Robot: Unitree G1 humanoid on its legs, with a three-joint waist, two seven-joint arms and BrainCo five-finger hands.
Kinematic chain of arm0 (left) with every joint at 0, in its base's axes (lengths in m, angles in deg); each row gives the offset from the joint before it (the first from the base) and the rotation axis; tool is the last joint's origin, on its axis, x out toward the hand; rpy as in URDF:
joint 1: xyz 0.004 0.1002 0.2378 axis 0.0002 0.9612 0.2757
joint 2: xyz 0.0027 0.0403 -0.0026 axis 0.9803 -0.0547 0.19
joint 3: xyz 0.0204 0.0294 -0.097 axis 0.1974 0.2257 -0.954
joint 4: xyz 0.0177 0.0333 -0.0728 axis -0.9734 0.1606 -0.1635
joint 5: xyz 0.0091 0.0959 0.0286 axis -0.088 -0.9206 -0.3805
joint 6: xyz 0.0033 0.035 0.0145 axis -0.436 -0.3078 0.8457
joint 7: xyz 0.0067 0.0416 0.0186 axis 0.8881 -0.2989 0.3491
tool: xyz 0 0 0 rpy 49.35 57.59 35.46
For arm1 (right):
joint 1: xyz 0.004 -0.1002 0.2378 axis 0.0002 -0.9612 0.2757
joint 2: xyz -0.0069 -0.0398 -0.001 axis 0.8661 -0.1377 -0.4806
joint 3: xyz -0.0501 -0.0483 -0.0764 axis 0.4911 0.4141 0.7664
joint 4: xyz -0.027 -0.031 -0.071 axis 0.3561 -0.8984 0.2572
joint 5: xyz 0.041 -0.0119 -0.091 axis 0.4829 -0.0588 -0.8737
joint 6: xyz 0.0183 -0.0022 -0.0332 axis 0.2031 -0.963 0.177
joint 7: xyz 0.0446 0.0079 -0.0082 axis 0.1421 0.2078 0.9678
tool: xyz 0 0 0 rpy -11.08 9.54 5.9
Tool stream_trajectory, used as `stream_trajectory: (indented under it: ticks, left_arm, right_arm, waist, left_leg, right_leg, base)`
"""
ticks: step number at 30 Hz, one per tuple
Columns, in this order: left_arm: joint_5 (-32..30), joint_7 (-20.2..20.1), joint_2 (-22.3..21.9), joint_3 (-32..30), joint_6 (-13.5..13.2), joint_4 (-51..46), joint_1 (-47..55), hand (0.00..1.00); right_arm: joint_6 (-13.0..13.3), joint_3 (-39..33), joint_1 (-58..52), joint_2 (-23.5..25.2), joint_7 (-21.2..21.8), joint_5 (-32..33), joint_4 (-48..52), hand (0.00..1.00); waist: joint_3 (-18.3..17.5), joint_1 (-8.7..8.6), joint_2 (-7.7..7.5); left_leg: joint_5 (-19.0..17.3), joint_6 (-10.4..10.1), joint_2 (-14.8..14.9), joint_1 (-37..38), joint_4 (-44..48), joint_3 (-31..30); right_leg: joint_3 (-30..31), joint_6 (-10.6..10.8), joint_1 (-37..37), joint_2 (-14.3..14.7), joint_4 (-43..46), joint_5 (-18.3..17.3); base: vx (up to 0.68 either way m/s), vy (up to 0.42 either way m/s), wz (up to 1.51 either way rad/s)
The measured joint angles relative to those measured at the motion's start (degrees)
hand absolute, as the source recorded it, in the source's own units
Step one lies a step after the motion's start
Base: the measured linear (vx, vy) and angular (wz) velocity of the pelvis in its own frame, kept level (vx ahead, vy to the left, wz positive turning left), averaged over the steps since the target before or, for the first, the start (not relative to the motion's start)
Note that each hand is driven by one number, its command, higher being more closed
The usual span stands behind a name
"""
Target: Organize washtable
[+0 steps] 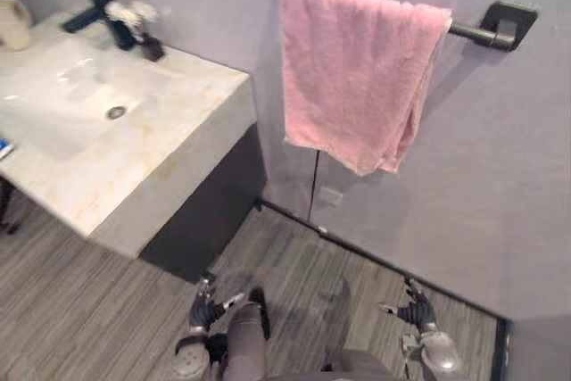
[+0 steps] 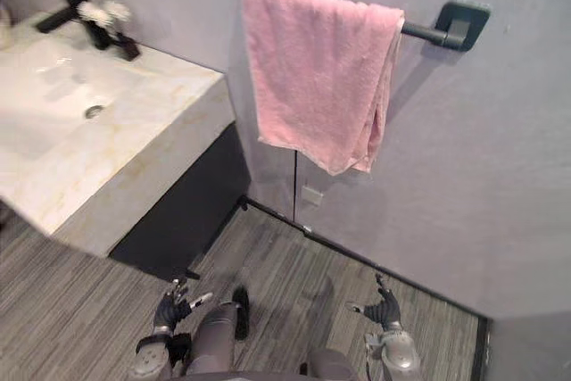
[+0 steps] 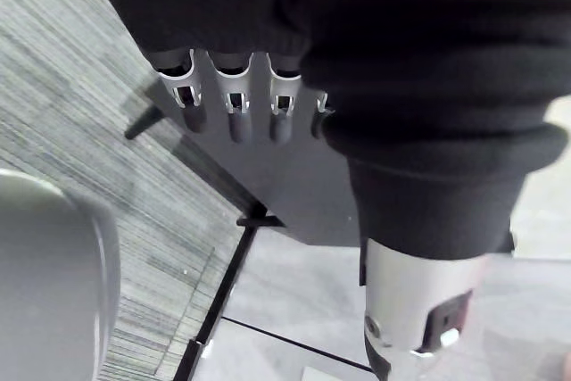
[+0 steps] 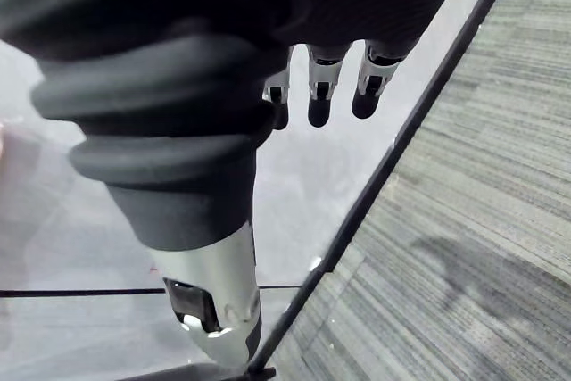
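A pink towel hangs folded over a dark bar on the grey wall. At the left stands the marble washtable with a sunken white basin, a black tap and a small vase of white flowers. Both hands hang low near the floor, far below the towel and the counter. My left hand is open with relaxed fingers and holds nothing. My right hand is likewise open, its fingers straight and empty.
A pale cup sits at the counter's far left corner, and a small blue thing lies at the basin's left edge. A dark cabinet fills the space under the counter. Grey plank floor runs between the cabinet and the wall.
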Motion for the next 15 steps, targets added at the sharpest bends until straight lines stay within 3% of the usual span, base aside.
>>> stream_trajectory:
  ticks: [2,3,4,5,6,7,9,15]
  left_arm:
    - [0.0,0.0,1.1,-0.3,0.1,0.2,0.1,0.00]
    - [0.0,0.0,1.1,-0.5,0.1,0.1,-0.4,0.00]
    - [0.0,0.0,1.0,-0.5,0.1,0.2,-0.9,0.00]
    - [0.0,-0.1,1.0,0.3,-0.1,2.0,-2.3,0.00]
    - [0.0,0.0,0.8,1.3,-0.1,4.0,-3.7,0.00]
    - [0.0,0.0,0.8,1.9,0.1,4.4,-4.4,0.00]
    - [-0.1,-0.1,2.3,2.1,0.1,5.7,-4.5,0.00]
    - [-0.2,-0.2,5.3,1.2,0.2,8.7,-2.0,0.00]
  right_arm:
    - [-0.1,-0.4,-1.1,0.7,0.0,0.1,-1.7,0.00]
    - [-0.2,-0.4,-2.3,0.8,0.0,0.1,-2.1,0.00]
    - [-0.1,-0.6,-3.0,0.7,0.0,0.1,-2.2,0.00]
    - [-0.1,-1.7,-3.2,0.7,0.0,0.1,-3.6,0.00]
    - [-0.2,-2.8,-2.5,0.6,0.0,0.1,-5.3,0.00]
    - [-0.1,-3.8,-1.6,0.0,-0.1,0.2,-6.7,0.00]
    - [0.0,-3.8,0.7,0.5,0.0,0.2,-8.8,0.00]
    - [-0.1,-3.7,1.4,2.1,0.2,-0.7,-9.5,0.00]
  waist:
    - [-0.7,-0.79,-0.01]
    - [-1.6,-0.91,-0.23]
    - [-2.0,-1.33,-0.13]
    - [-2.7,-3.68,0.54]
    - [-3.4,-4.79,1.70]
    - [-4.2,-5.59,3.32]
    - [-4.3,-5.02,3.38]
    - [-4.9,-5.01,2.50]
  left_leg:
    - [-6.6,2.9,5.5,4.3,9.9,4.4]
    - [-7.5,2.2,8.7,8.7,8.4,7.2]
    - [-7.3,1.9,10.0,11.5,5.9,8.6]
    - [-5.8,0.5,11.5,16.1,-2.5,9.5]
    - [1.3,-1.8,11.7,21.5,-14.3,10.4]
    - [2.2,-6.4,10.2,24.2,-22.3,10.1]
    - [2.5,-6.8,8.4,25.7,-28.8,11.2]
    - [2.5,-6.8,4.6,26.2,-29.7,11.2]
  right_leg:
    - [-4.7,-0.2,0.3,-1.1,-3.0,2.9]
    - [-7.1,0.0,0.1,-2.2,-3.9,4.0]
    - [-8.8,0.2,-0.1,-2.9,-4.3,4.4]
    - [-13.2,1.4,-0.1,-4.4,-5.0,5.1]
    - [-15.9,2.7,-0.5,-5.2,-5.6,5.8]
    - [-17.2,3.6,-1.0,-5.2,-6.6,6.9]
    - [-18.3,4.7,-0.4,-5.4,-9.9,10.4]
    - [-18.7,7.5,4.1,-6.9,-20.0,18.8]
  base:
    - [-0.24,-0.024,1.07]
    - [-0.13,0.017,1.17]
    - [-0.14,0.066,1.72]
    - [-0.13,0.166,1.95]
    - [-0.14,0.201,1.97]
    - [-0.11,0.208,1.13]
    - [-0.11,0.235,0.50]
    - [-0.14,0.230,0.11]
